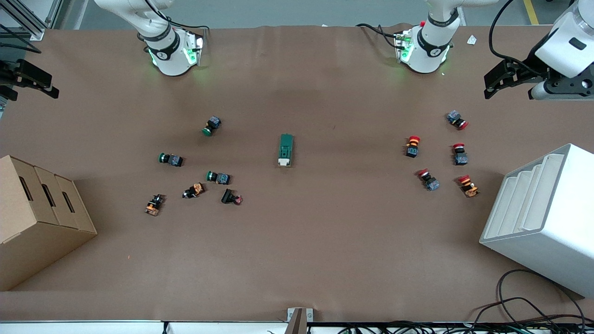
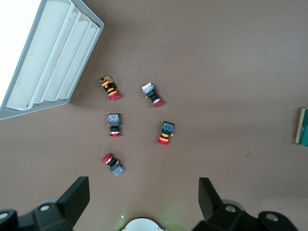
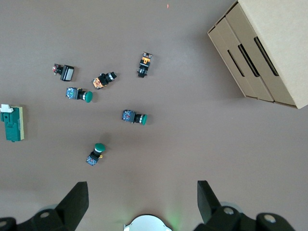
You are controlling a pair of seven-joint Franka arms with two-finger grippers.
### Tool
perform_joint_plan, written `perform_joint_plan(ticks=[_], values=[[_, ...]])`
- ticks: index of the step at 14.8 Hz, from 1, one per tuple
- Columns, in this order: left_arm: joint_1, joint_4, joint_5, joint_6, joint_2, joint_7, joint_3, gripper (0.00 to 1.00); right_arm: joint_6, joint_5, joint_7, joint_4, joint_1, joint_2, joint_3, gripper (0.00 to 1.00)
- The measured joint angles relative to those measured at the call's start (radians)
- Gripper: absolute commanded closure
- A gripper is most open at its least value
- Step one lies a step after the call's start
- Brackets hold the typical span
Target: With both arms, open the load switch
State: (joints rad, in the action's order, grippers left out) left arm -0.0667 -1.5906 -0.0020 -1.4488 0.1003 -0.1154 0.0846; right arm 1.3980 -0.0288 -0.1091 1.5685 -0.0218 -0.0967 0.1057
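Both claws are spread wide with nothing in them: in the wrist views the left claw (image 2: 144, 202) and the right claw (image 3: 143, 202) each show two black fingers well apart over bare brown worktop (image 1: 297, 260). The left one (image 1: 503, 79) hangs up high at the left arm's end of the worktop, above the red push buttons (image 1: 413, 146), with the white tiered tray (image 1: 543, 218) close by. The right one (image 1: 30, 79) is parked the same way at the right arm's end, over the patch near the green push buttons (image 1: 211, 126) and the cardboard box (image 1: 37, 218). The load switch (image 1: 286, 150) sits in the middle of the worktop, about midway between the two button clusters and well apart from both claws. It lies flat with its white toggle end pointing toward the front camera. It only just shows at the edge of each wrist view ( (image 2: 303, 126), (image 3: 13, 124)). So, my read: basically nothing of the task is done yet. Neither arm is near the switch, and it looks untouched. Both arms have to come in to the middle, probably one to pin the green body and one to work the toggle.
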Motion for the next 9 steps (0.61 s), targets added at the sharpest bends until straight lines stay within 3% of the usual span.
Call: perform_joint_plan(ticks=[6, 9], values=[[-0.002, 0.0, -0.006, 0.007, -0.007, 0.0, 0.001, 0.0, -0.001, 0.0, -0.028, 0.0, 0.0, 0.0, 0.0, 0.0], [-0.024, -0.002, -0.051, -0.061, -0.058, -0.03, 0.036, 0.0, -0.001, 0.006, -0.035, 0.001, 0.0, 0.0, -0.001, 0.0]])
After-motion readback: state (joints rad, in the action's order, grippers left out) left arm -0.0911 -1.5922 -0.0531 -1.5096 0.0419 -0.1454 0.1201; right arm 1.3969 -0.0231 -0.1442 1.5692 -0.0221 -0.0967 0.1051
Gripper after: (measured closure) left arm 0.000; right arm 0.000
